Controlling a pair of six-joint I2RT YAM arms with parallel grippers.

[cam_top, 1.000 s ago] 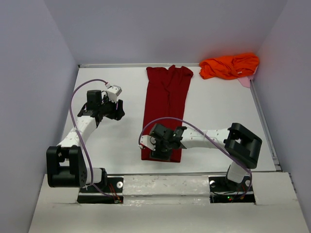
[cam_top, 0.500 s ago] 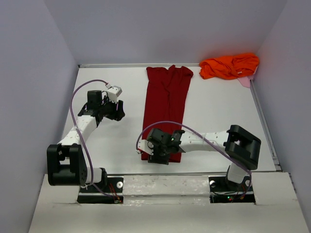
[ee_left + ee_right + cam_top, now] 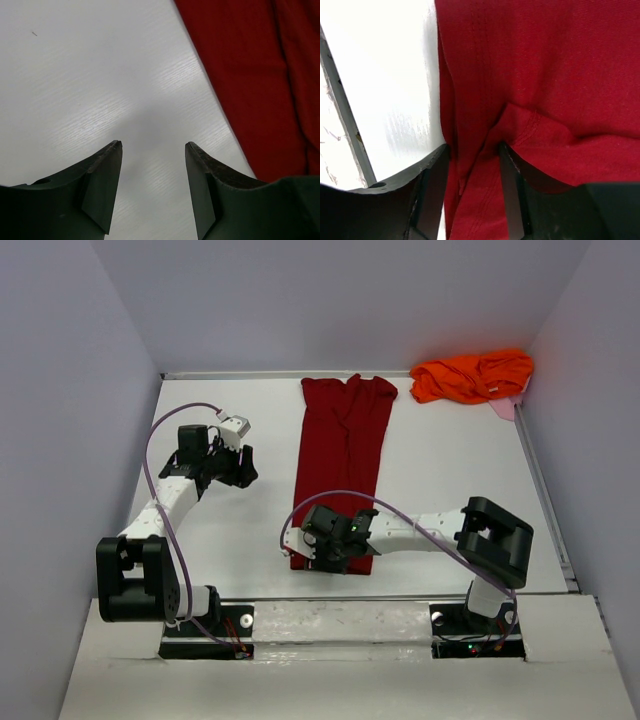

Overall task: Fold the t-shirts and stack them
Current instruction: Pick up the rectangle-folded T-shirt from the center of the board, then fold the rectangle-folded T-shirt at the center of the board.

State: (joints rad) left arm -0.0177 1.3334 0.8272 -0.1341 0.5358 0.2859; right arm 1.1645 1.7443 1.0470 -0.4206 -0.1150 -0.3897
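Presently the right hand (image 3: 474, 146) sits half-open astride the crimson t-shirt (image 3: 545, 75); left hand (image 3: 154, 143) hangs open, empty.

Bright even light, soft shadows, glare on table (image 3: 165, 80)

Right pincer (image 3: 333, 554) at crimson t-shirt's (image 3: 343, 440) near end, orange t-shirt (image 3: 470, 377) far right.

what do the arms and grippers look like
The left arm and right arm are white links with chunky black joints, and a thin purple cable loops along each. The left gripper and right gripper each have two dark, wedge-shaped fingers.
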